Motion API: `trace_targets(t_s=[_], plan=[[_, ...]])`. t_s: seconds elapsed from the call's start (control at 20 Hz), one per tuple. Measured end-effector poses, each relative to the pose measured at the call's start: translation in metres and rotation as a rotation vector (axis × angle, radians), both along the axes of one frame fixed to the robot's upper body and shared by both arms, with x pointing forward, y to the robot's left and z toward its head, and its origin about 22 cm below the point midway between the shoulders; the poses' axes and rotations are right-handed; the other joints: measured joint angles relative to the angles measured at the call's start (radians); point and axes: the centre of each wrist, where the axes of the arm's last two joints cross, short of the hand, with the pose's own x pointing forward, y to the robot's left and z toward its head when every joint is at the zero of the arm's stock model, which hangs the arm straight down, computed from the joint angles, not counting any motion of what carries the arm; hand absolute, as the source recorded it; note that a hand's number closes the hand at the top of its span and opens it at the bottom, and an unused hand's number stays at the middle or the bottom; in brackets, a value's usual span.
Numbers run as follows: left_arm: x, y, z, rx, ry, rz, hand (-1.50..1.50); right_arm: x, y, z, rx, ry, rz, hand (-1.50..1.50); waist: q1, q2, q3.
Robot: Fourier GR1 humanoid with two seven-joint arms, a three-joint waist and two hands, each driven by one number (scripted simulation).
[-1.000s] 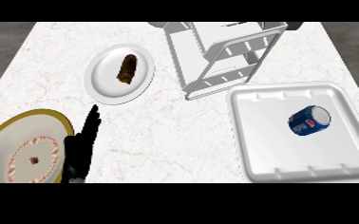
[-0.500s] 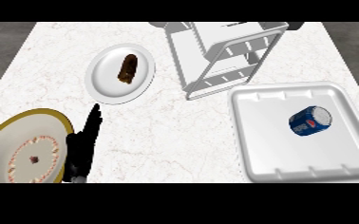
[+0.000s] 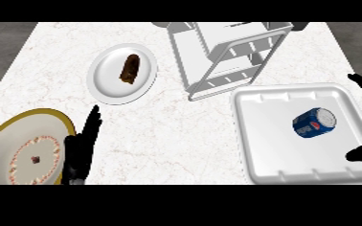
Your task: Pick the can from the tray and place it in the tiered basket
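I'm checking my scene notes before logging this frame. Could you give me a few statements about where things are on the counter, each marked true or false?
1. The blue can lies on its side in the white tray. True.
2. The can already sits in the tiered basket. False: it is in the tray, and no can shows in the basket.
3. The white plate holds a brown piece of food. True.
4. The left robot hand is curled round the can. False: it rests open beside the gold-rimmed plate, far from the can.
5. The tray lies left of the white plate. False: it lies to the right.
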Motion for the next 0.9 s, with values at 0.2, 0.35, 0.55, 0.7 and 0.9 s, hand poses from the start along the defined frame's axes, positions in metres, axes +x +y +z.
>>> trace_targets(t_s=[0.2, 0.35, 0.55, 0.7, 0.9], plan=[[-0.003, 0.001, -0.001, 0.0, -0.001, 0.001, 0.0, 0.004, 0.007, -0.009, -0.022, 0.041, -0.002, -1.5, -0.002, 0.0, 0.0], [-0.006, -0.003, 0.0, -0.001, -0.001, 0.0, 0.0, 0.007, 0.016, -0.014, -0.011, 0.057, 0.005, -1.5, -0.002, 0.0, 0.0], [-0.004, -0.007, -0.005, 0.001, -0.008, -0.005, 0.0, 0.011, 0.027, -0.022, -0.021, 0.092, 0.01, -1.5, -0.003, -0.002, 0.001], [0.003, -0.006, 0.001, -0.001, -0.007, -0.001, 0.0, 0.015, 0.035, -0.023, -0.062, 0.136, 0.008, -1.5, -0.002, -0.001, 0.001], [0.002, -0.005, -0.001, -0.003, 0.0, 0.0, 0.0, 0.021, 0.044, -0.029, -0.102, 0.208, -0.005, -1.5, -0.002, -0.001, 0.0]])
